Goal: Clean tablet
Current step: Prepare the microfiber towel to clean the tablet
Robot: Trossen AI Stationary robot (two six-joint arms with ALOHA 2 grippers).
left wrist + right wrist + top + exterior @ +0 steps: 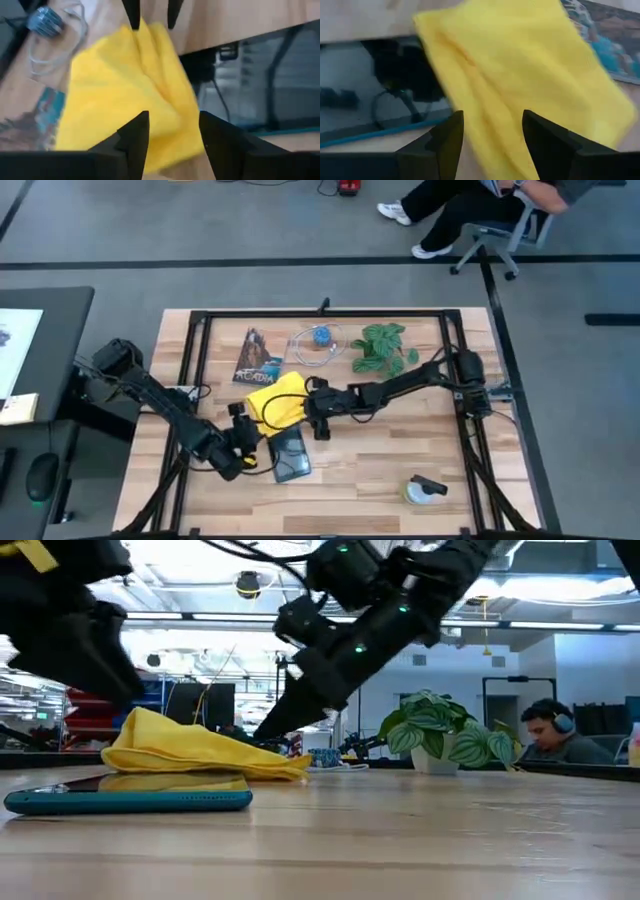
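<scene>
Tool tips of the right arm stand spread at the yellow cloth mid-tabletop; left tool spread too. Pinch a cloth fold firmly, then drag flat across the tablet just beside it.

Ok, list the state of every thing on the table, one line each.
tablet: flat, screen up, one end under the cloth.
yellow cloth: crumpled, lying partly on the tablet.
left gripper: open, at the cloth's edge.
right gripper: open, over the cloth.
booklet: flat, closed.
plant: upright.
spray bottle: upright.
</scene>
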